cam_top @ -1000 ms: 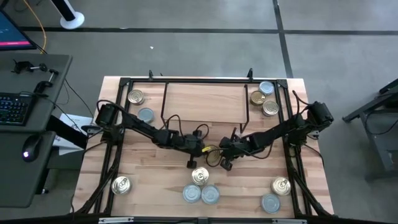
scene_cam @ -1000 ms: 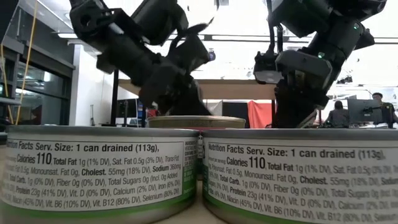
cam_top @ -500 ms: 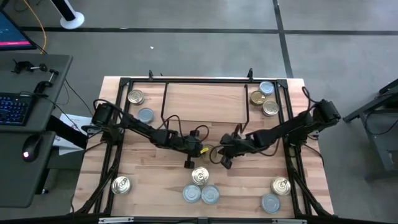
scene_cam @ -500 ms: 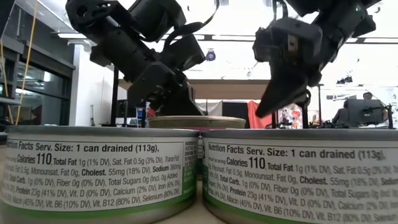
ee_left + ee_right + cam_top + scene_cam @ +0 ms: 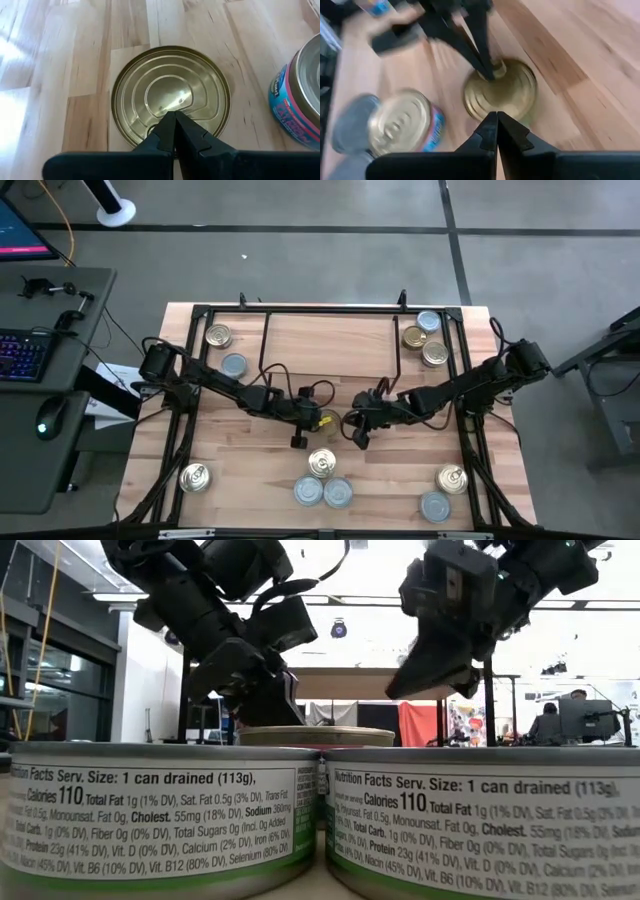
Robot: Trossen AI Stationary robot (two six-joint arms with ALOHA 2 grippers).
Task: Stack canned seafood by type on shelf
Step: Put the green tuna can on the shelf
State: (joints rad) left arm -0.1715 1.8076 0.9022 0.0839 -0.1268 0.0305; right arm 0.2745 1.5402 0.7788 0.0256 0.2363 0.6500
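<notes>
- My left jaws [image 5: 174, 125] are pinched shut, tips resting on a gold tin [image 5: 170, 97] lying flat on the tabletop [image 5: 60, 60].
- My right jaws [image 5: 497, 129] are shut on nothing, hovering just above that same tin from its 3 o'clock side.
- A pink-and-blue labelled tin [image 5: 297, 95] crowds close beside it.
- Since a second ago my right arm has mainly lifted.
- Seen from above: twelve tins; three at 6 o'clock, three at the 1 o'clock corner beside the shelf [image 5: 330, 340].

Both arms matte black, jointed, with loose black cables. Yellow marking near left gripper [image 5: 298, 441]. Right gripper [image 5: 358, 441] fingers taper to points
</notes>
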